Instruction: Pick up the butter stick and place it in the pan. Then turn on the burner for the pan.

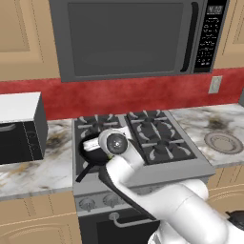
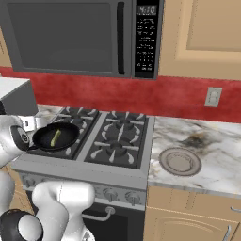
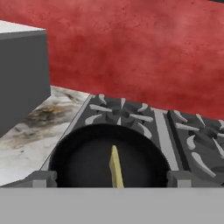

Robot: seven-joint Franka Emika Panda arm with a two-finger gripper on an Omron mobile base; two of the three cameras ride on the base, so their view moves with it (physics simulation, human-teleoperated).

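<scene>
Left base view: the arm's wrist covers most of the pan (image 1: 90,151) at center-left, so not much to tell there. Right base view: the butter stick (image 2: 55,137) already lies inside the pan at middle left, so only the burner (image 2: 75,116) step looks left. Hand view: butter stick sits low center in the pan, and the gripper (image 3: 111,179) fingers stand wide apart, holding nothing.

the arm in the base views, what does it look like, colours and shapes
The arm is glossy white, built of thick rounded tubular links. Its joints are dark, and one ends in a round grey cap with a black ring. The end effector shows two small dark grey, blocky finger tips.
</scene>
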